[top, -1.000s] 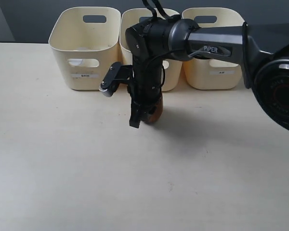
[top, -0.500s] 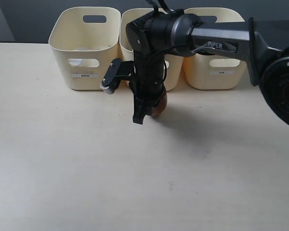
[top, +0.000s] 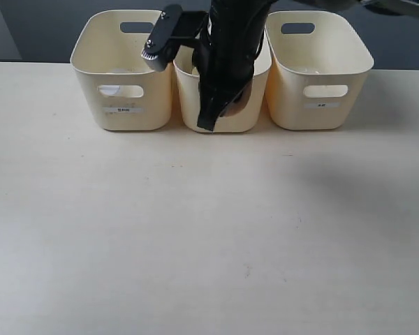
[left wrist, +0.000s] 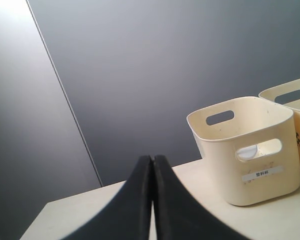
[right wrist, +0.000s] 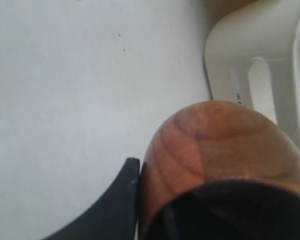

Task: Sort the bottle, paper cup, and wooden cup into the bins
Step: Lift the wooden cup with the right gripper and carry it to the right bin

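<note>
My right gripper (top: 215, 118) is shut on the wooden cup (top: 232, 106), a reddish-brown rounded cup held up in the air in front of the middle bin (top: 188, 78). In the right wrist view one finger (right wrist: 124, 197) presses the outside of the wooden cup (right wrist: 215, 145) and the other sits inside its rim. Three cream bins stand in a row: the left bin (top: 122, 66), the middle one and the right bin (top: 321, 66). My left gripper (left wrist: 152, 159) is shut and holds nothing. The bottle and paper cup are not clearly visible.
Something white (top: 109, 91) shows through the left bin's handle cutout; I cannot tell what it is. The left bin (left wrist: 250, 165) and part of a second bin (left wrist: 290, 97) show in the left wrist view. A dark wall runs behind the beige table (top: 195, 244).
The right arm has risen and moved back toward the bins, lifting the wooden cup to the front of the middle bin.
</note>
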Robot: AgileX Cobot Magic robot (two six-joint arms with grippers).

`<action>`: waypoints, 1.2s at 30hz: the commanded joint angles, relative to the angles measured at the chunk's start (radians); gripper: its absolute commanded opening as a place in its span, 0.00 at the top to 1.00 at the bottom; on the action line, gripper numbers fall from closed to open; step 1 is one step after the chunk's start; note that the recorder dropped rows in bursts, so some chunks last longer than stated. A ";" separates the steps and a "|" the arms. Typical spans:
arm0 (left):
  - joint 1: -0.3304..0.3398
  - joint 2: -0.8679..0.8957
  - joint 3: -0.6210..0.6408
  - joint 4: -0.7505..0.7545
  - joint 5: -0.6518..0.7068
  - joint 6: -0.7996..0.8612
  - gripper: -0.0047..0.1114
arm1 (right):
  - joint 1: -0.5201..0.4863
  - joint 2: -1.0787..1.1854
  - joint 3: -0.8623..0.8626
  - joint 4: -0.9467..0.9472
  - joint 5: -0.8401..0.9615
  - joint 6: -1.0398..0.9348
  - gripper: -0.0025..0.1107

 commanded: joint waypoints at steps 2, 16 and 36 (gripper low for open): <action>-0.001 -0.002 0.002 0.000 -0.005 -0.002 0.96 | -0.009 -0.091 -0.002 -0.015 0.008 -0.004 0.98; -0.001 -0.002 0.002 0.000 -0.005 -0.002 0.96 | -0.021 -0.157 0.019 -0.334 -0.148 0.271 0.98; -0.001 -0.002 0.002 0.000 -0.005 -0.002 0.96 | -0.288 -0.173 0.402 -0.742 -0.775 0.880 0.98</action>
